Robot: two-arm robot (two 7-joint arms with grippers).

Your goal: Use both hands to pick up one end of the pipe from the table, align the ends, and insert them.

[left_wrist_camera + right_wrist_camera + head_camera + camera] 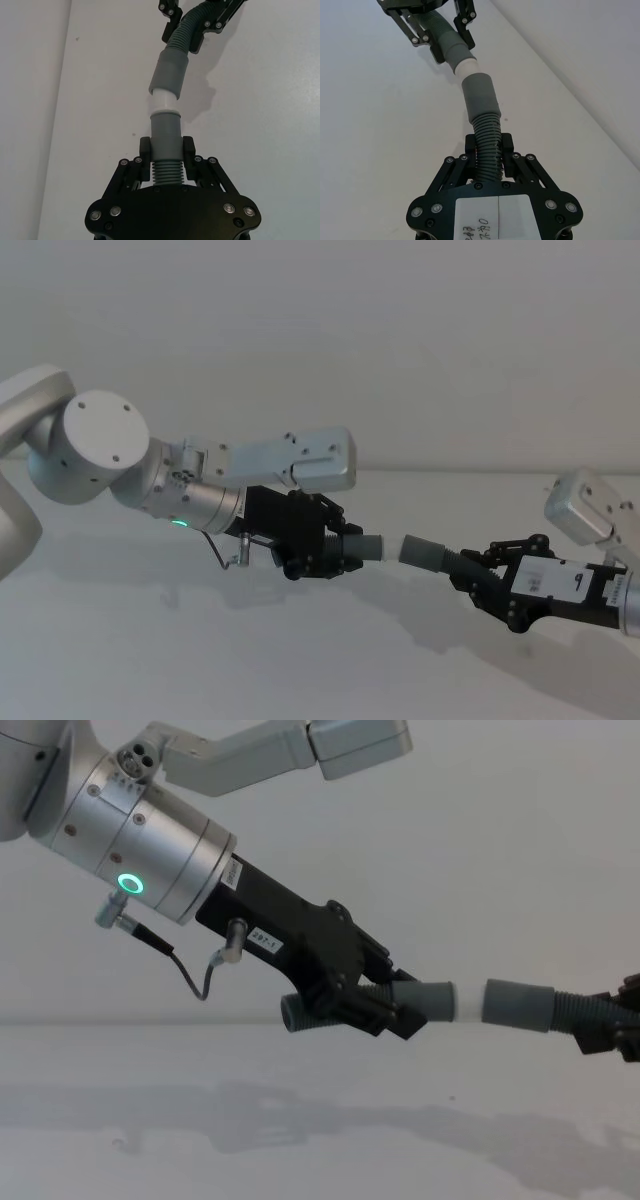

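Observation:
Both pipe pieces hang in the air above the white table [300, 660]. My left gripper [352, 547] [166, 149] is shut on one ribbed piece just behind its grey cuff [166, 127], which carries a short white tip [165, 102] [468, 1002]. My right gripper [462, 570] [489, 150] is shut on the ribbed part of the other piece, whose grey cuff [425, 551] [479, 95] faces the tip. The white tip meets that cuff's mouth, nearly in line; how far it reaches inside is hidden.
The open ribbed end [297, 1012] of the left piece sticks out behind and below the left gripper's fingers. A thin cable [190, 975] loops under the left wrist by the green ring light [129, 883]. A plain wall [400, 340] rises behind the table.

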